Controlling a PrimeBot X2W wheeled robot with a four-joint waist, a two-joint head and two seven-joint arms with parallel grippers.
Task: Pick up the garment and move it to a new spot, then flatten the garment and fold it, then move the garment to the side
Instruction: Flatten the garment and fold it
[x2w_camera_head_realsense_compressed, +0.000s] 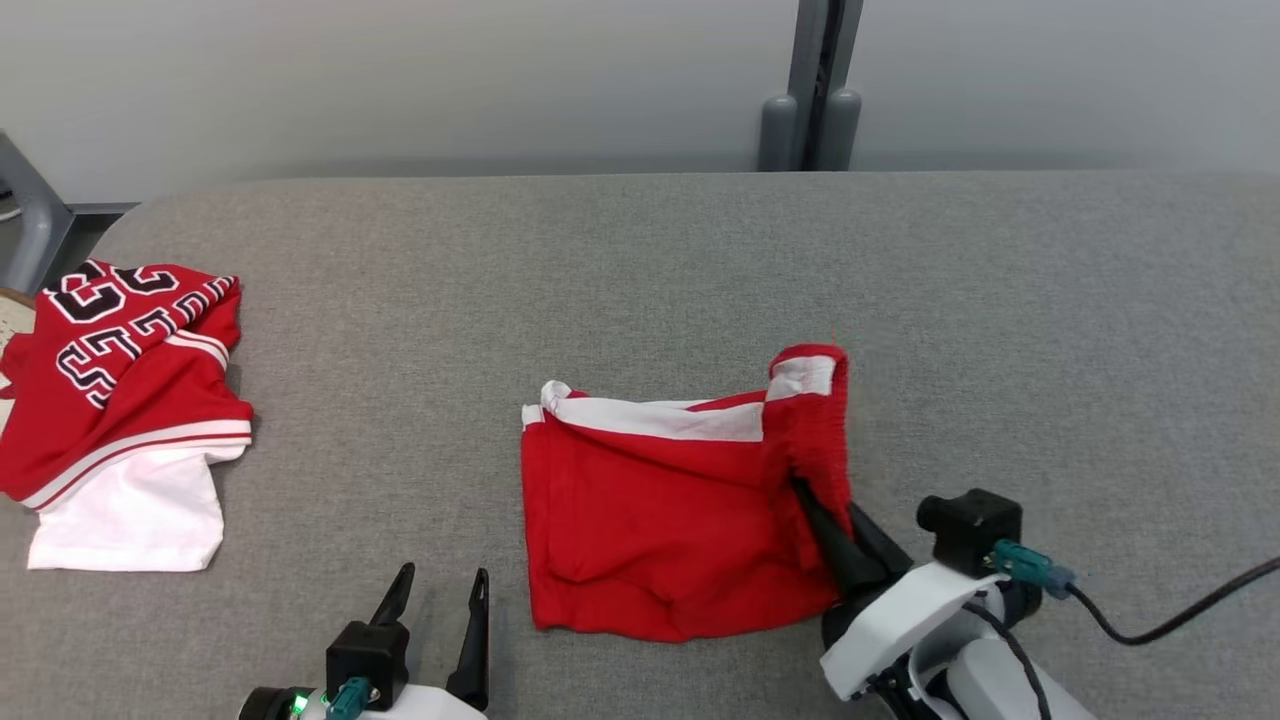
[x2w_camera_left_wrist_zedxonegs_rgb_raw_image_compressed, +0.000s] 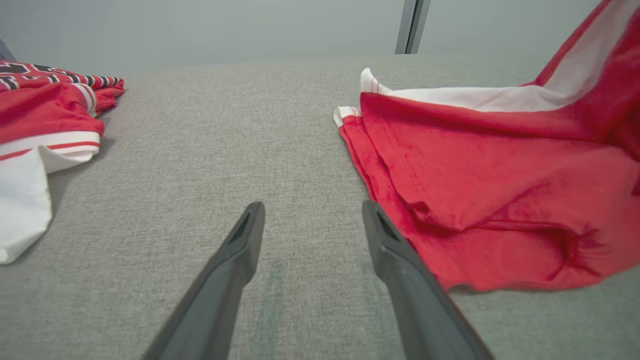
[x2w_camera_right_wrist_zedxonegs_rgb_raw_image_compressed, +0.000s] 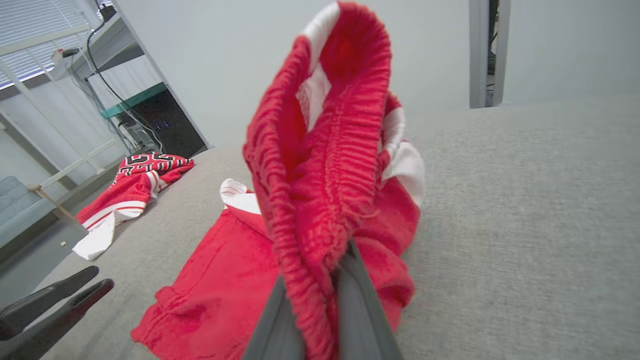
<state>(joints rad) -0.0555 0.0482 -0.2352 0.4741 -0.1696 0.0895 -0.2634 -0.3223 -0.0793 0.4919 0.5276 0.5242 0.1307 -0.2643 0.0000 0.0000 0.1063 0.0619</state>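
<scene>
The garment (x2w_camera_head_realsense_compressed: 660, 520) is a pair of red shorts with white side panels, lying folded at the middle of the grey table. My right gripper (x2w_camera_head_realsense_compressed: 805, 495) is shut on its ribbed red waistband at the right edge. That edge stands lifted off the table. In the right wrist view the waistband (x2w_camera_right_wrist_zedxonegs_rgb_raw_image_compressed: 320, 165) rises in a bunch from between my right gripper's (x2w_camera_right_wrist_zedxonegs_rgb_raw_image_compressed: 325, 270) fingers. My left gripper (x2w_camera_head_realsense_compressed: 443, 575) is open and holds nothing, low over the table, left of the garment's near corner. In the left wrist view the garment (x2w_camera_left_wrist_zedxonegs_rgb_raw_image_compressed: 500, 190) lies just right of the left gripper (x2w_camera_left_wrist_zedxonegs_rgb_raw_image_compressed: 314, 207).
A red and white jersey (x2w_camera_head_realsense_compressed: 120, 400) with black numbers lies crumpled at the table's left edge. The grey fabric-covered table (x2w_camera_head_realsense_compressed: 700, 260) stretches bare behind and right of the shorts. A grey post (x2w_camera_head_realsense_compressed: 815, 90) stands against the back wall. Shelving and cables (x2w_camera_right_wrist_zedxonegs_rgb_raw_image_compressed: 115, 100) stand past the left side.
</scene>
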